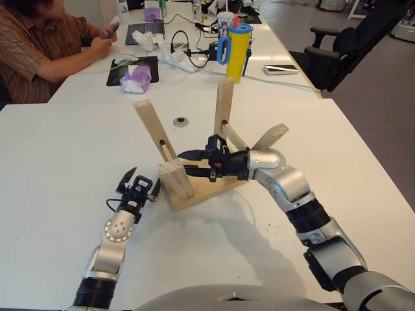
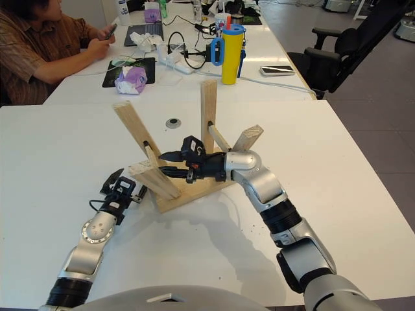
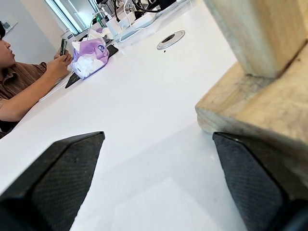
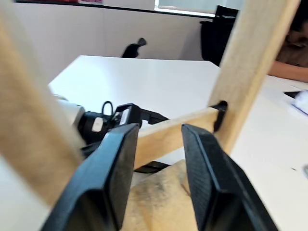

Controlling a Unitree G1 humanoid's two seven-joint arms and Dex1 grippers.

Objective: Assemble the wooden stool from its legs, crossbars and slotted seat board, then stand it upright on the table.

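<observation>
Right end effector [image 1: 183,162], fingers [image 4: 115,168] apart, just beside crossbar [image 4: 161,137]

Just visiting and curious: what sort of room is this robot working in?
Probably an office or lab workspace: long white tables, a black office chair, and a neighbouring table cluttered with cables and a yellow bottle.
</observation>
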